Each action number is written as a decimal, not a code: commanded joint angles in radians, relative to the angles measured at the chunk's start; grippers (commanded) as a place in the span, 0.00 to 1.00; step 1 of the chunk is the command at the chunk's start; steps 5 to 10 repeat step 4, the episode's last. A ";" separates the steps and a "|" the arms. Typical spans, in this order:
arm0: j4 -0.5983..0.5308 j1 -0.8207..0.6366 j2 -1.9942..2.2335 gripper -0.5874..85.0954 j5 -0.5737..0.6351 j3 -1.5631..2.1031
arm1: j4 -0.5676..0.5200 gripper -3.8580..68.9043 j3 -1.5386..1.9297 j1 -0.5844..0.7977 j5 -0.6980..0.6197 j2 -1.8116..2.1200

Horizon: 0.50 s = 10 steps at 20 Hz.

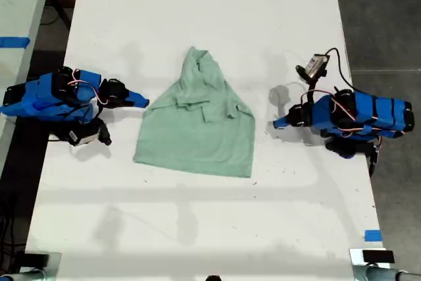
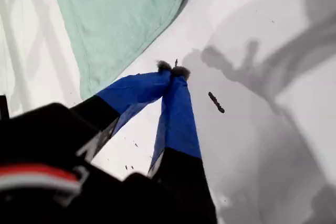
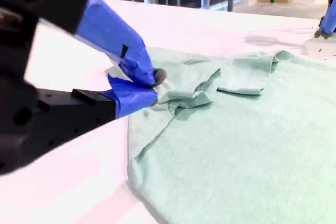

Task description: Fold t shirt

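Note:
The pale mint-green t shirt [image 1: 197,129] lies flat and partly folded in the middle of the white table, sleeves turned inward and its top bunched to a point. In the exterior view's right, my first gripper [image 1: 277,123] is shut and empty, a short gap away from the shirt's edge. In the first wrist view its tips [image 2: 172,71] meet over bare table, with the shirt [image 2: 121,19] beyond them. In the exterior view's left, my second gripper [image 1: 143,102] is shut. Its tips [image 3: 152,86] sit right at the edge of the shirt [image 3: 236,145], by a rumpled fold.
The white table [image 1: 197,228] runs far and near past the shirt. Blue tape marks [image 1: 372,235] sit near the exterior view's lower right edge. Another table with tape [image 1: 13,42] stands at that view's left. A dark speck [image 2: 216,102] lies near my first gripper.

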 commanded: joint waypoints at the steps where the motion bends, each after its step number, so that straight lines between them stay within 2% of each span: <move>1: 0.005 -0.020 0.009 0.01 -0.029 0.009 | 0.002 0.04 0.057 -0.011 0.015 0.015; 10: 0.005 -0.020 0.009 0.01 -0.029 0.009 | 0.002 0.04 0.057 -0.011 0.015 0.015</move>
